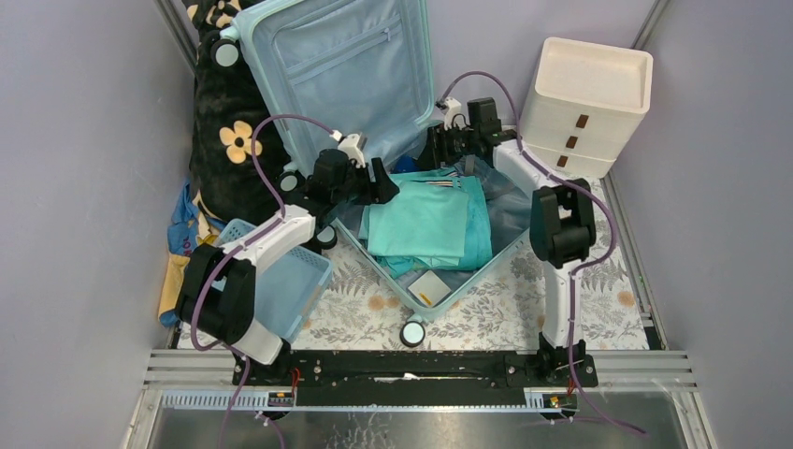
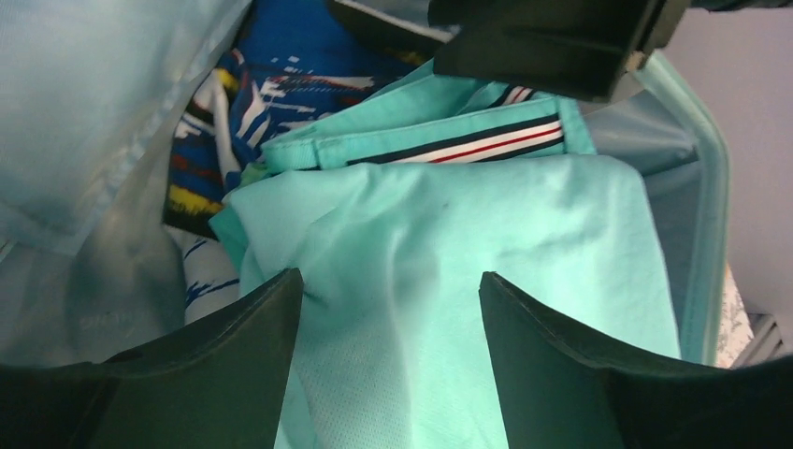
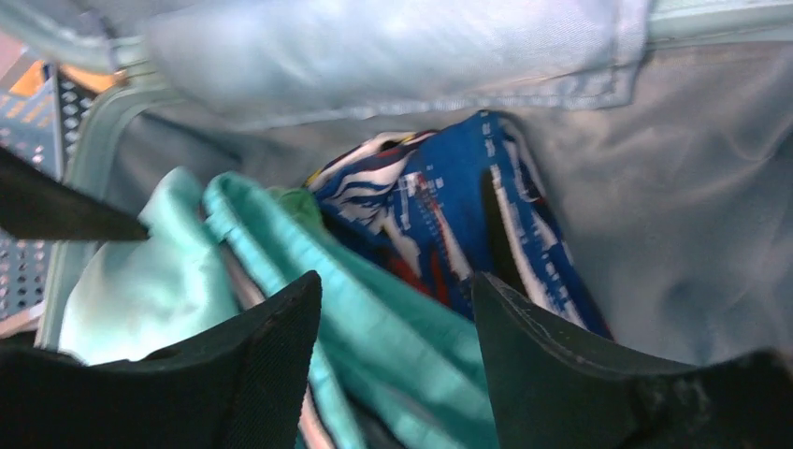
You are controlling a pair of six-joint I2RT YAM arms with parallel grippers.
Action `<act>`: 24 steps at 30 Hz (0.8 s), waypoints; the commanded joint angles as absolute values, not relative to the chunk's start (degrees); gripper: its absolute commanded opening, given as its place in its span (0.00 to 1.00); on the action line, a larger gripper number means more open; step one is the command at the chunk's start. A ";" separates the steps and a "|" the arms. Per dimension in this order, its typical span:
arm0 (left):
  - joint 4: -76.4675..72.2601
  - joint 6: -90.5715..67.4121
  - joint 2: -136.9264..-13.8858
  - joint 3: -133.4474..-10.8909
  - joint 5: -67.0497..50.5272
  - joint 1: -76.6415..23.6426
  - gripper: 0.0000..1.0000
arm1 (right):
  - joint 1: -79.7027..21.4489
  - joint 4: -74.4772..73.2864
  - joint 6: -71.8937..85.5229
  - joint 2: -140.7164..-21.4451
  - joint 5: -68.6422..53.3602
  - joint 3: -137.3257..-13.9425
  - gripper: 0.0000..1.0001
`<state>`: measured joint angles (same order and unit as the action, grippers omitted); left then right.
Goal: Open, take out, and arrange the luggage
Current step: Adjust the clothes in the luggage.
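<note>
The luggage point(image 1: 341, 70) lies open on the fern-patterned surface point(image 1: 533, 299). Its lid stands tilted back against a dark flowered cushion point(image 1: 229, 140), and its lower half sits between the two arms, packed with clothes. The left arm stretches from its base over the small blue basket point(image 1: 299, 276), elbow low and wrist raised, and crosses the case's left rim. The left hand point(image 1: 382, 183) points in over a folded teal garment point(image 1: 421, 224). In its wrist view the left hand point(image 2: 388, 281) has its fingers spread wide, with the teal cloth point(image 2: 449, 262) lying below the gap and nothing pinched. The right arm rises from its base, bends at a high elbow beside the cream drawer unit point(image 1: 584, 103) and reaches left to the case's far right corner. There the right hand point(image 1: 436, 150) tips down into the shell. From its wrist camera the right hand point(image 3: 397, 281) also has its fingers parted, hanging over the teal fabric and a blue patterned garment point(image 3: 449, 206) that lies against the grey-blue lining point(image 3: 692, 215). I cannot tell whether either hand touches the cloth.
</note>
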<state>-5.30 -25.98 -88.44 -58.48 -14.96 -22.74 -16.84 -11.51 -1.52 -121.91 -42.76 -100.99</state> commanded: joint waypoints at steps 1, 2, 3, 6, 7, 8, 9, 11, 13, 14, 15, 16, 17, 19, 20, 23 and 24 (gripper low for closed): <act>-2.60 -24.73 -90.23 -57.92 -10.31 -22.23 0.76 | -17.48 -8.72 1.70 -126.62 -34.97 -107.82 0.70; -2.04 -24.75 -90.79 -57.88 -9.95 -22.17 0.76 | -17.47 -8.57 1.31 -127.69 -33.99 -108.67 0.71; -1.52 -24.93 -91.30 -57.84 -9.58 -22.14 0.75 | -17.49 -9.04 0.60 -128.99 -33.20 -110.23 0.72; -0.57 -25.08 -92.07 -57.39 -9.45 -22.14 0.70 | -17.66 -9.47 -1.71 -132.39 -31.45 -112.40 0.76; -0.35 -25.20 -92.20 -57.19 -9.61 -22.13 0.68 | -17.64 -9.77 -1.93 -133.10 -31.80 -112.65 0.75; -0.12 -25.16 -92.20 -57.03 -9.78 -22.05 0.67 | -17.71 -9.96 -2.20 -133.47 -33.01 -112.60 0.75; -0.09 -25.06 -92.20 -56.96 -9.88 -22.00 0.67 | -17.72 -9.92 -2.32 -133.40 -34.77 -111.87 0.73; 1.18 -24.88 -91.84 -56.59 -10.27 -22.05 0.67 | -17.80 -10.66 -2.30 -132.70 -38.77 -109.64 0.66; 1.15 -24.91 -91.19 -56.09 -10.88 -22.05 0.68 | -17.78 -11.91 -2.56 -131.37 -42.69 -107.19 0.56; 1.23 -24.96 -90.90 -55.88 -11.20 -22.04 0.68 | -17.81 -12.26 -3.04 -130.11 -44.23 -105.60 0.51; 1.34 -24.89 -90.44 -55.82 -11.43 -21.95 0.69 | -17.76 -12.25 -3.54 -128.66 -45.68 -103.52 0.43; 1.52 -24.77 -89.95 -55.81 -11.82 -21.91 0.70 | -17.71 -11.94 -3.99 -126.63 -46.69 -101.21 0.38; 1.73 -24.60 -89.43 -55.81 -12.20 -21.97 0.70 | -17.75 -11.32 -4.36 -124.56 -47.46 -98.72 0.33; 2.31 -23.96 -88.24 -56.05 -13.27 -21.93 0.72 | -17.76 -10.40 -4.45 -120.42 -47.55 -93.80 0.26; 2.92 -23.32 -87.54 -56.32 -14.02 -21.79 0.72 | -17.71 -11.00 -4.51 -118.93 -47.08 -91.99 0.24; 4.25 -21.55 -86.26 -57.38 -15.89 -21.58 0.74 | -17.75 -15.32 -5.07 -115.62 -45.53 -88.31 0.19; 4.50 -21.17 -85.94 -57.70 -16.20 -21.59 0.74 | -17.73 -16.45 -5.06 -114.67 -45.15 -87.08 0.18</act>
